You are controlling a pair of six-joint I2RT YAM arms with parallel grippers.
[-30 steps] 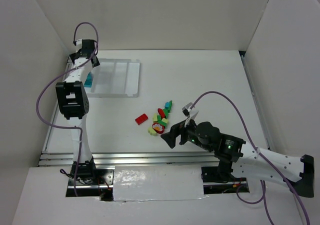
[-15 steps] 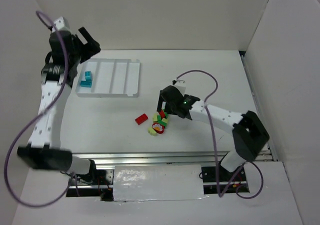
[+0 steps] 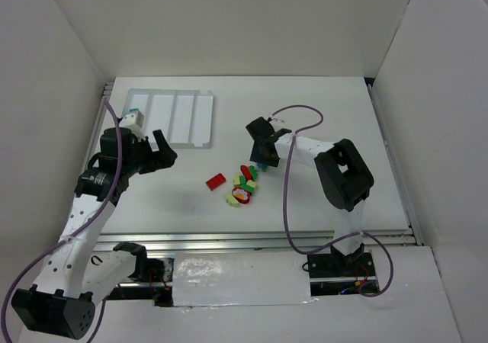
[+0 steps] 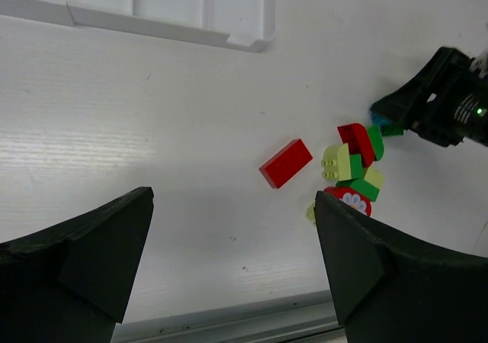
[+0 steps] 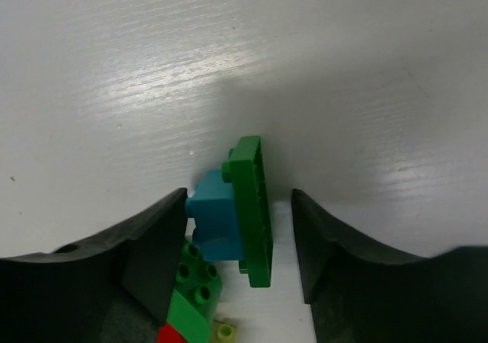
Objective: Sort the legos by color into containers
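Observation:
The white tray (image 3: 183, 118) with its containers lies at the back left; a teal lego (image 3: 134, 118) shows in its leftmost compartment. A red brick (image 3: 216, 181) (image 4: 286, 162) lies alone near a small pile of green, red and yellow-green legos (image 3: 244, 184) (image 4: 354, 168). My right gripper (image 3: 261, 158) (image 5: 238, 198) is down at the pile's far end. Its jaws straddle a teal brick (image 5: 217, 221) stuck to an upright green plate (image 5: 253, 206). The left finger (image 5: 152, 251) touches the teal brick, and a gap remains beside the plate. My left gripper (image 3: 158, 154) (image 4: 232, 259) hangs open and holds nothing, left of the red brick.
White walls enclose the table on the left, back and right. A metal rail (image 3: 229, 240) runs along the near edge. The right arm's purple cable (image 3: 288, 198) loops over the table beside the pile. The tray's near rim (image 4: 160, 29) shows in the left wrist view.
My left arm has swung up and toward the near side with its jaws wide open. My right gripper reached the pile's far end, and its jaws have narrowed around the teal-and-green pair.

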